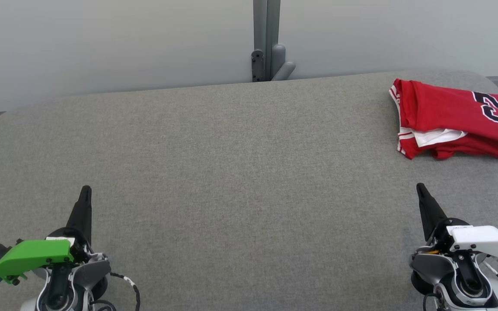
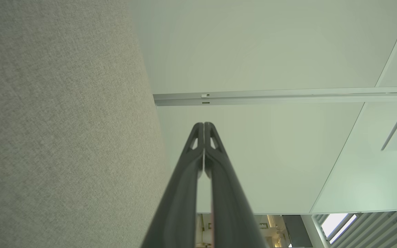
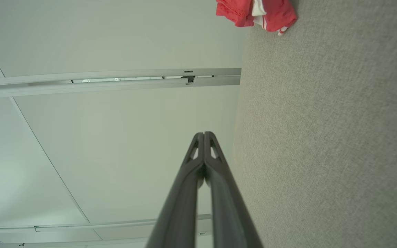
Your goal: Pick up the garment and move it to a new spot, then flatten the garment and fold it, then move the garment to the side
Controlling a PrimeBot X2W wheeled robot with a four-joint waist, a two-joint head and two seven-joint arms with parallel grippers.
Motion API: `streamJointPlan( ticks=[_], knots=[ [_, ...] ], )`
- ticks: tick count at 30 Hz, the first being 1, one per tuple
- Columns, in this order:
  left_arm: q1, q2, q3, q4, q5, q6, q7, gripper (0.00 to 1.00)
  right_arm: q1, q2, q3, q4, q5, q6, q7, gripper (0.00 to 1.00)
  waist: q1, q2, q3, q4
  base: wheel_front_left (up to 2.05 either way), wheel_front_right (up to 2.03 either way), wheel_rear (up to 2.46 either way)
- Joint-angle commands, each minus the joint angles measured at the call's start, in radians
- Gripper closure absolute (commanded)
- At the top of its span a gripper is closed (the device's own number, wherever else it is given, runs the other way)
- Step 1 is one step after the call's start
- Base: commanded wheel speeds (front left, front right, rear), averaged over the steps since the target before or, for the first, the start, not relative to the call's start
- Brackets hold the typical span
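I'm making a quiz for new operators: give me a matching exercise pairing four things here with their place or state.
1 red numbered jersey garment
2 left gripper, green housing
3 right gripper, white housing
4 grey upright post

A lower left, shut
B behind grey fabric table, centre
C table's far right
D lower right, shut

Pairs: 1-C; 2-A; 3-D; 4-B

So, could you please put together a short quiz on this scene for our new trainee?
1. True or false: the red garment lies at the near left of the grey table.
2. The left tool and right tool are: A) open; B) shut and empty; C) shut on cloth.
3. Which tool is nearer the red garment?
Key: 1 false, it lies at the far right; 2 B; 3 the right tool.
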Motion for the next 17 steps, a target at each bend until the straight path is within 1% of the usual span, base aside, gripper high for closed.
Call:
streamJointPlan(
  ticks=[1,17],
  knots=[
    [-0.014,0.0,0.002,0.001,-0.004,-0.006,0.001,1.0,-0.01,-0.001,-0.003,0.002,-0.002,0.0,0.003,1.0,0.0,0.0067,0.0,0.0,0.0,0.0,0.0],
    [-0.014,0.0,0.002,0.001,-0.004,-0.006,0.001,1.0,-0.01,0.002,-0.005,0.002,-0.005,0.0,0.006,1.0,0.0,0.0067,0.0,0.0,0.0,0.0,0.0]
  ],
)
